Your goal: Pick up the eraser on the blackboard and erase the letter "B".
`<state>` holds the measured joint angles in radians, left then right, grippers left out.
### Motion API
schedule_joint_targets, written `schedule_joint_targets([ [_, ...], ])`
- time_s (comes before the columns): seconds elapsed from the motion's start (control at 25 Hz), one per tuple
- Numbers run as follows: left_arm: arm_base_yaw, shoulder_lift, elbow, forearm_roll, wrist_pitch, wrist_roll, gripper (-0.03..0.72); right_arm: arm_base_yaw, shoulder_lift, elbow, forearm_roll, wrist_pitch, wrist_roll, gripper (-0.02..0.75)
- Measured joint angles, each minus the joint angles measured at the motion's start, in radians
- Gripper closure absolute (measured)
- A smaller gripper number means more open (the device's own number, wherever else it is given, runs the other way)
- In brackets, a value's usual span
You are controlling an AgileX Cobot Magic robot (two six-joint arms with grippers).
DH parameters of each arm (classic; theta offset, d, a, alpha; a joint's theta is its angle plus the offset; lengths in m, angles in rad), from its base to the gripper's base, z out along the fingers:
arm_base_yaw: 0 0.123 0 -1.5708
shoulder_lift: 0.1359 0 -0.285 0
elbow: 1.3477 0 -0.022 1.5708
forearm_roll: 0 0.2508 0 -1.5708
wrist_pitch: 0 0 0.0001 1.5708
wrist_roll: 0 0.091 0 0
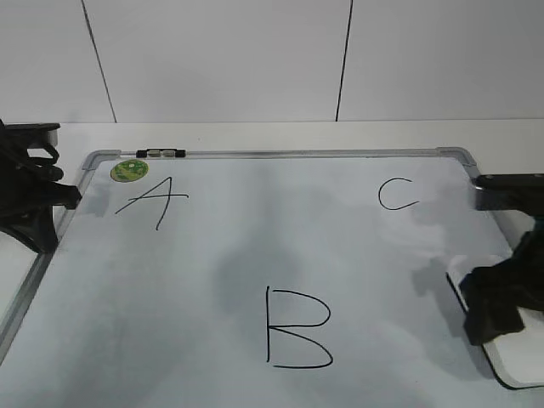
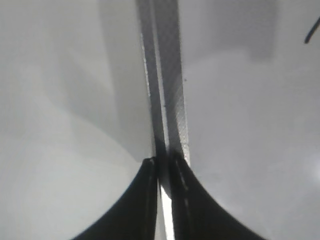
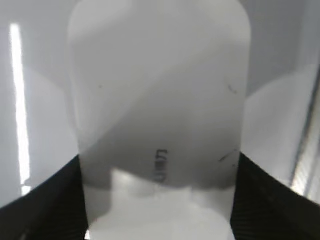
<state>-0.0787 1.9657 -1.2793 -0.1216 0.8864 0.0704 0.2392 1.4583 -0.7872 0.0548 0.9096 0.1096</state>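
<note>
Right up against the right wrist camera is the eraser (image 3: 160, 110), one smooth white plastic block with rounded corners, faint dark print on top and a couple of tiny scuffs. Black fingers (image 3: 45, 205) of the right gripper (image 3: 160, 200) press against both its long sides, so that pincer is clamped on it. In the exterior view the right gripper (image 1: 497, 297) sits at about 4 o'clock, over the board's right edge, and a sliver of the eraser (image 1: 455, 285) peeks out on its left.

Biggest thing by far: one blackboard (image 1: 255, 255), really a pale glossy board with a thin grey metal frame and rounded corners, lying flat on a white table (image 1: 255, 134). Three hand-drawn black letters on it: the letter "B" (image 1: 297, 328) at 6 o'clock, rounded, thin strokes and the largest; an "A" (image 1: 153, 201) at 10 o'clock; a "C" (image 1: 397, 194) at 2 o'clock. The eraser is well apart from the "B", off at its 3 o'clock.

Two black arms total. The left gripper (image 1: 38, 200) hangs at 9 o'clock by the left frame; in its wrist view the two fingers (image 2: 187, 210) of the left gripper (image 2: 165, 175) are nearly together, with just a thin gap, right over the frame strip (image 2: 167, 90).

Small stuff: one round green sticker (image 1: 129, 170) at 11 o'clock, and one little black-and-white marker (image 1: 161, 154) lying along the top frame just beside it.
</note>
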Motion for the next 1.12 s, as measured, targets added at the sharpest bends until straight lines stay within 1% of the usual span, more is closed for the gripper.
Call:
schedule_joint_targets([
  [0.04,0.000,0.000,0.000,0.000,0.000,0.000,0.655,0.050,0.000,-0.019,0.013,-0.009,0.000,0.158],
  [0.24,0.000,0.000,0.000,0.000,0.002,0.000,0.655,0.149,0.064,-0.114,0.051,-0.017,0.010,0.158],
  [0.56,0.000,0.000,-0.002,0.000,0.004,0.000,0.655,0.229,0.305,-0.287,0.050,0.007,0.012,0.158],
  [0.88,0.000,0.000,-0.002,0.002,0.005,0.000,0.655,0.276,0.391,-0.331,0.019,0.028,0.025,0.159],
  [0.96,0.000,0.000,-0.002,0.002,0.005,0.000,0.655,0.306,0.410,-0.349,-0.014,0.045,0.026,0.161],
  [1.04,0.000,0.000,-0.002,0.004,0.007,0.000,0.655,0.344,0.428,-0.374,-0.016,0.047,0.026,0.162],
  [1.08,0.000,0.000,-0.002,0.004,0.007,0.000,0.655,0.390,0.443,-0.399,-0.016,0.049,0.026,0.162],
  [1.12,0.000,0.000,-0.002,0.004,0.007,0.000,0.655,0.417,0.454,-0.415,-0.016,0.049,0.026,0.162],
])
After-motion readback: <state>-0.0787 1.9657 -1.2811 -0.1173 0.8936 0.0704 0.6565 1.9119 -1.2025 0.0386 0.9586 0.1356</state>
